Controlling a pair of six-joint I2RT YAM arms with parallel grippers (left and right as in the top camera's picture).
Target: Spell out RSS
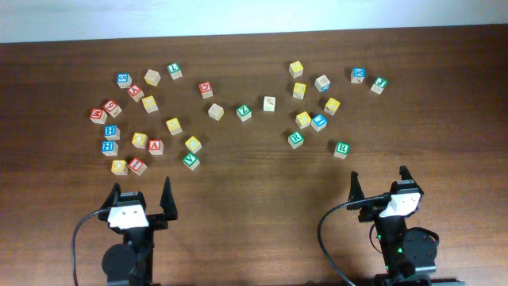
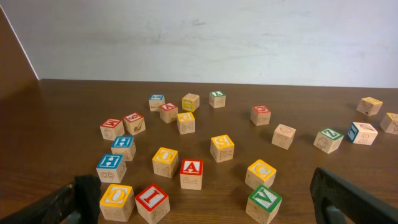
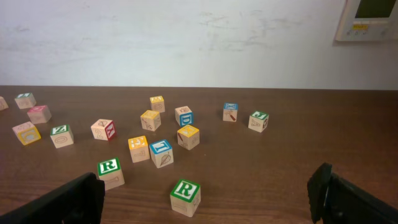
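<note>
Your left gripper (image 1: 141, 189) and right gripper (image 1: 379, 175) both raised at the near edge of the table (image 1: 254, 230), jaws spread wide and empty, two green cubes before the right one, nearer R (image 3: 185, 193) and left R (image 3: 109, 168), yellow S (image 2: 222, 146) before the left one, just behind red A (image 2: 191, 171).

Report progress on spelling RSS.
Nothing done: cubes lie scattered, none in a row. Nothing in hand: left gripper and right gripper are open, empty. Left to do: line up a small wooden cube with green R face, the wooden cube with yellow S face, plus another S, not legible here.
</note>
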